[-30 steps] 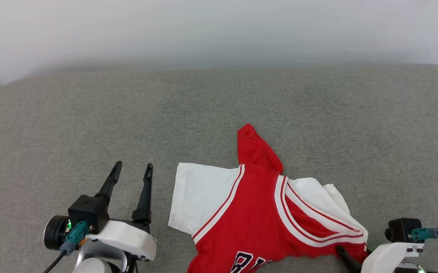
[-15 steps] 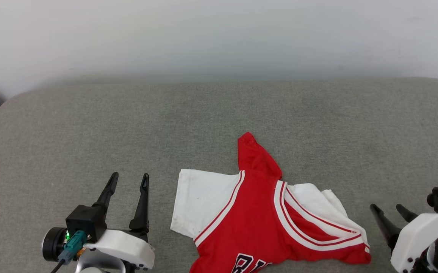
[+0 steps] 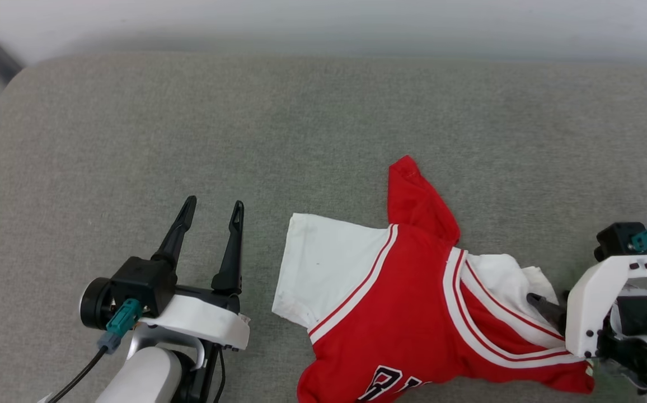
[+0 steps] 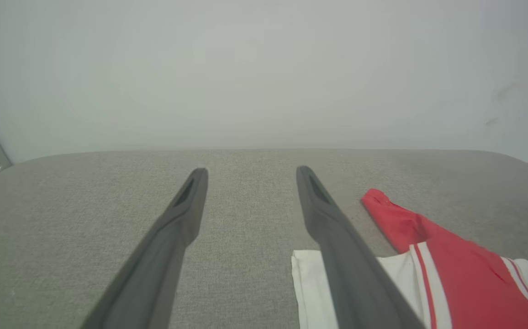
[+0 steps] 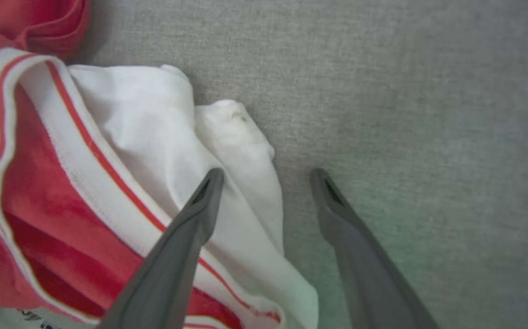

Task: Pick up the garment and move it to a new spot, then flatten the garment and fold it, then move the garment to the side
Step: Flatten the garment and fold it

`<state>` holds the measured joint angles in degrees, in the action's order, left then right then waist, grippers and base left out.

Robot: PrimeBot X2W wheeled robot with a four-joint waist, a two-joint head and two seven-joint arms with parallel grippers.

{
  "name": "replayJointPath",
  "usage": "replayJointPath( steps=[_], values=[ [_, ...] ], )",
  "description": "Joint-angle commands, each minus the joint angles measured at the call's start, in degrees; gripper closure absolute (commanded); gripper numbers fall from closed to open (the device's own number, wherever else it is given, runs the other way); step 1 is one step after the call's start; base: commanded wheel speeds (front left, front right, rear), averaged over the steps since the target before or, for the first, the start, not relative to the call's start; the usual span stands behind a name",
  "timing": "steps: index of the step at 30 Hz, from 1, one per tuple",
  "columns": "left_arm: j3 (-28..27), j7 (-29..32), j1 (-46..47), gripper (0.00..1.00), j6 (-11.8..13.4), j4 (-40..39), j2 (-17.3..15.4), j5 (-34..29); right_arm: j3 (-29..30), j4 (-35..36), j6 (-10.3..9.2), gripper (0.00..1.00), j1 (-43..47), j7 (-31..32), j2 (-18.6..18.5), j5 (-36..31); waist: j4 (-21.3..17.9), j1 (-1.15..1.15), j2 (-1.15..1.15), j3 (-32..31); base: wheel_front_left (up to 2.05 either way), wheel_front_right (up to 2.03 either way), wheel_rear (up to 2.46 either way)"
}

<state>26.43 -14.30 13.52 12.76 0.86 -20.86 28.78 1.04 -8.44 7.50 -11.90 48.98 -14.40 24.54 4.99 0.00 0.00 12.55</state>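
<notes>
- Head view: garment [image 3: 407, 313] spread on grey cushion [image 3: 133, 123], front up, black lettering cut off by the frame's bottom edge.
- Flat sleeve [image 3: 323, 263], white, on garment's left side; red flap [image 3: 413, 196] poking out past garment's top; bunched sleeve [image 3: 511, 274], white and crumpled, on garment's right side.
- Left gripper [image 3: 214, 201] just left of garment, clear of the flat sleeve, fingers spread wide, nothing between them.
- Right gripper [image 3: 542, 305] at garment's right edge, one dark finger over the bunched sleeve.
- Left wrist view: wide-spread fingers [image 4: 179, 219] above bare cushion, one crossing the flat sleeve's edge in frame; contact with garment not discernible.
- Right wrist view: jaws wide apart, holding nothing; one finger over the bunched sleeve beside garment's striped trim, the other over bare cushion just off garment's edge. Touching cloth or not: cannot tell.
- Pale wall [image 3: 323, 22] beyond garment's far side.
</notes>
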Motion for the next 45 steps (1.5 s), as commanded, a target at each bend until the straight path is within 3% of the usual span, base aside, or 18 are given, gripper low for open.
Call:
replayJointPath(
  steps=[1, 7, 8, 10, 19, 26, 32, 35, 36, 37, 38, 39, 45],
  values=[
    [-0.3, -0.4, 0.9, 0.00, -0.3, 0.5, 0.5, -0.4, -1.6, -2.1, -0.02, 0.00, -1.4, 0.8, -0.3, 0.2, 1.6, 0.00, 0.00, 2.2, 0.00, 0.00, 0.00],
    [-0.7, -0.7, 1.1, 0.00, -0.8, 1.6, 1.0, -0.7, -3.4, -7.0, -0.03, 0.00, -1.2, 3.4, 0.8, 0.7, 1.8, 0.00, 0.00, 2.8, 0.00, 0.00, 0.00],
    [-0.9, -0.7, 1.1, 0.00, -0.9, 1.8, 1.1, -0.7, -4.0, -7.2, -0.01, 0.52, -1.3, 3.9, 1.0, 0.8, 1.8, 0.00, 0.00, 2.7, 0.00, 0.00, 0.00],
    [-1.2, -0.8, 0.7, 0.00, -0.9, 2.2, 1.2, -0.8, -5.0, -6.7, 0.02, 1.00, -1.7, 4.4, 1.2, 1.4, 1.6, 0.00, 0.00, 2.4, 0.00, 0.00, 0.00],
    [-2.4, -0.9, -1.5, 0.00, -0.7, 2.9, 1.2, -1.0, -3.6, 2.1, -0.03, 1.00, -7.5, -0.4, -4.2, -1.1, -1.1, 0.00, 0.00, -1.0, 0.00, 0.00, 0.00],
    [-2.7, -0.9, -2.9, 0.00, -0.3, 2.0, 0.8, -1.2, 9.3, 4.8, -0.03, 1.00, -5.9, 0.2, -5.6, -4.6, -3.1, 0.00, 0.00, -2.3, 0.00, 0.00, 0.00],
    [-2.8, -0.8, -3.5, 0.00, -0.2, 1.7, 0.4, -0.9, 22.7, 0.8, -0.03, 1.00, 0.6, -2.0, -0.6, -5.6, -3.8, 0.00, 0.00, -2.0, 0.00, 0.00, 0.00],
    [-2.9, -0.4, -3.6, 0.00, 0.0, 1.8, 0.2, -0.7, 25.8, -4.1, -0.02, 1.00, 3.2, -5.5, 2.2, -5.7, -4.1, 0.00, 0.00, -1.7, 0.00, 0.00, 0.00],
    [-2.9, -0.3, -3.7, 0.00, 0.0, 1.8, 0.1, -0.6, 26.3, -5.8, -0.03, 0.95, 3.6, -7.0, 2.8, -5.9, -4.2, 0.00, 0.00, -1.7, 0.00, 0.00, 0.00],
    [-3.0, -0.2, -3.8, 0.00, 0.1, 1.9, 0.0, -0.5, 26.3, -7.2, -0.03, 0.62, 3.8, -8.5, 3.6, -5.6, -4.3, 0.00, 0.00, -1.7, 0.00, 0.00, 0.00],
    [-3.1, -0.2, -3.9, 0.00, 0.2, 2.0, -0.1, -0.4, 26.1, -8.3, -0.02, 0.11, 3.8, -10.6, 4.1, -5.4, -4.4, 0.00, 0.00, -1.7, 0.00, 0.00, 0.00],
    [-3.2, -0.1, -3.9, 0.00, 0.2, 2.1, -0.2, -0.4, 25.8, -9.1, -0.02, 0.00, 3.7, -12.8, 4.5, -5.2, -4.5, 0.00, 0.00, -1.7, 0.00, 0.00, 0.00],
    [-3.6, 0.2, -5.6, 0.00, 0.8, 2.9, -0.9, 0.4, 23.3, -8.8, -0.02, 0.00, 4.1, -28.1, 4.6, -6.0, -5.1, 0.00, 0.00, -3.9, 0.00, 0.00, 0.00]
  ],
)
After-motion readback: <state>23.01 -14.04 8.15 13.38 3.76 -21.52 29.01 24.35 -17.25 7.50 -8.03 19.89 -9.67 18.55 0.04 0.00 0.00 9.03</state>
